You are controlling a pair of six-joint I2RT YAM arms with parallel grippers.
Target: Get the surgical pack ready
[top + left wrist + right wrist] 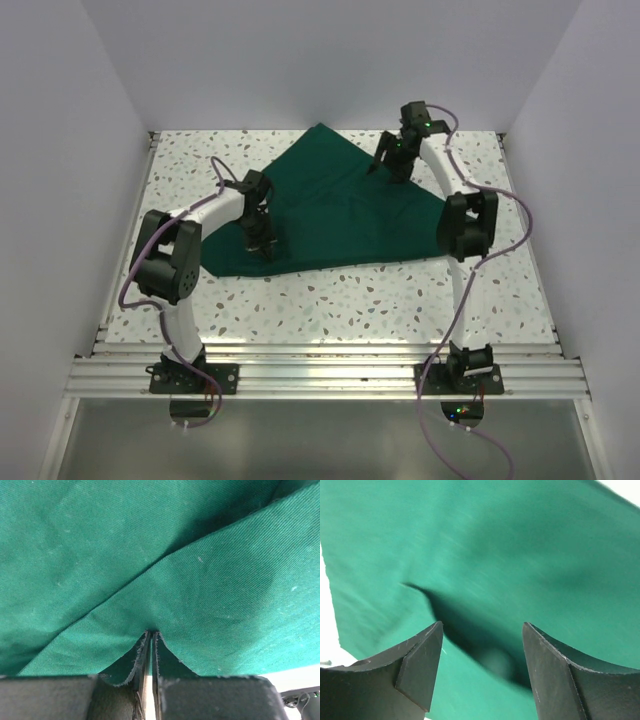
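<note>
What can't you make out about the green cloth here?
- Top view: anything under the green drape is hidden by the cloth itself.
- Left wrist view: the left tool is shut on a fold; how many layers it pinches is hidden inside its grip.
- Right wrist view: the cloth is blurred, so whether the open right tool touches it is unclear.

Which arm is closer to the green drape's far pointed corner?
Right. The right arm holds open jaws over the drape just right of that corner; the left arm has its jaws shut on the cloth's near-left part, farther off.
</note>
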